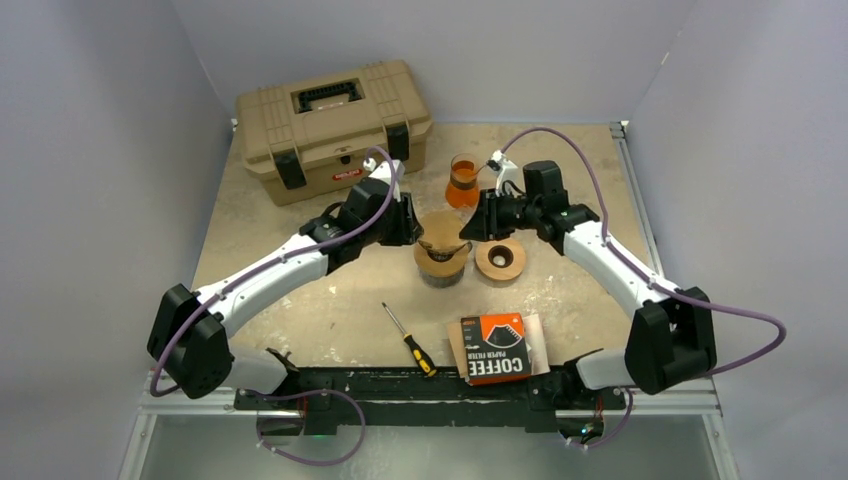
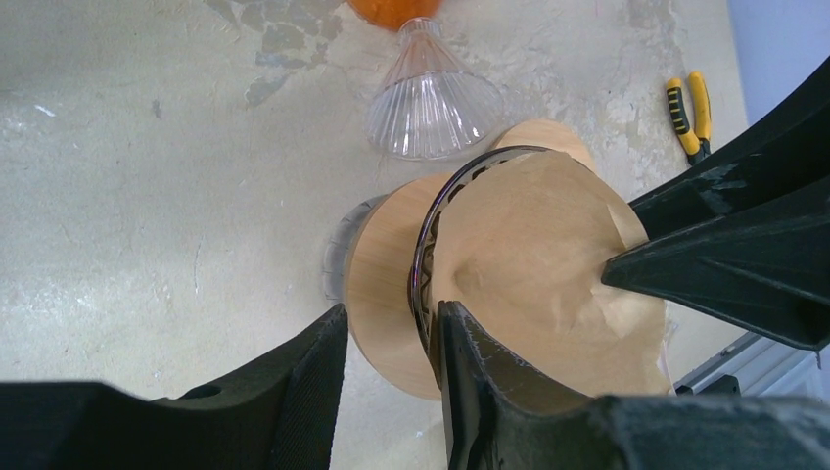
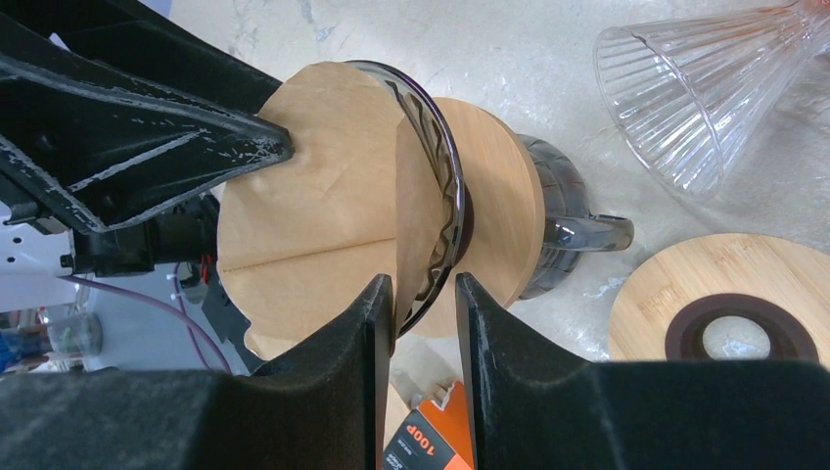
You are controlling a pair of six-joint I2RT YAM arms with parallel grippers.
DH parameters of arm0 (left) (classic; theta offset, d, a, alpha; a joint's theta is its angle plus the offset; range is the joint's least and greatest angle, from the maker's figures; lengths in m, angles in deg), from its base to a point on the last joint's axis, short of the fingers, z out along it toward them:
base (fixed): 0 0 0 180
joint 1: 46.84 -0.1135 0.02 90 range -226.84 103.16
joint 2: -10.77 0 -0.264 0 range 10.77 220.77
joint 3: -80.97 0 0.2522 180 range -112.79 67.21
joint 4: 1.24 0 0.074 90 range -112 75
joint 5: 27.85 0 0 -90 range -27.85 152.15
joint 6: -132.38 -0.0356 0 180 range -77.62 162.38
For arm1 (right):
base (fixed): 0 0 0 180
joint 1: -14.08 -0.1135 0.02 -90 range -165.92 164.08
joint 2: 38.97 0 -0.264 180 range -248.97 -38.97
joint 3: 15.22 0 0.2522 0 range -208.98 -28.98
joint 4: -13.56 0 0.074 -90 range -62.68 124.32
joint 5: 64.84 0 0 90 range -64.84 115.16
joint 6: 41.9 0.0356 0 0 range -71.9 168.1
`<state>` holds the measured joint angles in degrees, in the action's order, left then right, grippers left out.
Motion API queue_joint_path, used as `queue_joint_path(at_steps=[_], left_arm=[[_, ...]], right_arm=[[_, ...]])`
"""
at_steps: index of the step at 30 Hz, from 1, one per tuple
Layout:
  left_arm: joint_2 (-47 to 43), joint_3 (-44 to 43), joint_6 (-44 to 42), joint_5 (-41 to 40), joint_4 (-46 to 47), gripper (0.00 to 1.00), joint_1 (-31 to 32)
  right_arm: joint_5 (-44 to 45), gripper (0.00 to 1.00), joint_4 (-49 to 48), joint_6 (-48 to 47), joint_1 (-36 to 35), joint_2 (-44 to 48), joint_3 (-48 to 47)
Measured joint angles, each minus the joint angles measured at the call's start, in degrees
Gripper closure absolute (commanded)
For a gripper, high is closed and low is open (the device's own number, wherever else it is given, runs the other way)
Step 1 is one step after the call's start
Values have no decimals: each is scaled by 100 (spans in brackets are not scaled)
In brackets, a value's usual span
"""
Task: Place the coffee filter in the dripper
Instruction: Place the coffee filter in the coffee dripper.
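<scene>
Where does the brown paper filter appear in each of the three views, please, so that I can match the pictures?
Top external: the paper filter is just above the picture's centre, in the dripper.
Left wrist: the paper filter is right of centre, behind the dripper's dark rim.
Right wrist: the paper filter is left of centre, spilling past the rim.
Shared landmark: the ribbed glass cone beside the dripper.

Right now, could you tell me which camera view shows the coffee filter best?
The right wrist view: the coffee filter sits close, its fold line and edge against the dripper rim plain. The left wrist view shows it creased; the top view, only a small tan patch.
</scene>
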<state>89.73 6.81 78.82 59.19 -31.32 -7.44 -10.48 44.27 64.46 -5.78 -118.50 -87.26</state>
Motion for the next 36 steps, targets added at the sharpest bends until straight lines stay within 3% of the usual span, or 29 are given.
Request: queue_joint_path(at_steps=[12,19,29,36], left_arm=[[-63,79,52,-4,26,60,0],[-232,140,57,-31,26,47,-2],[-494,195,50,0,210,35,-2],[-492,216,46,17,256,33,-2]], right_arm=[[-17,63,-162,-83,0,170,157],[-7,46,-179,-66,0,299,160],[13,42,-245,-7,0,649,160],[90,36,-273,94,0,577,160]])
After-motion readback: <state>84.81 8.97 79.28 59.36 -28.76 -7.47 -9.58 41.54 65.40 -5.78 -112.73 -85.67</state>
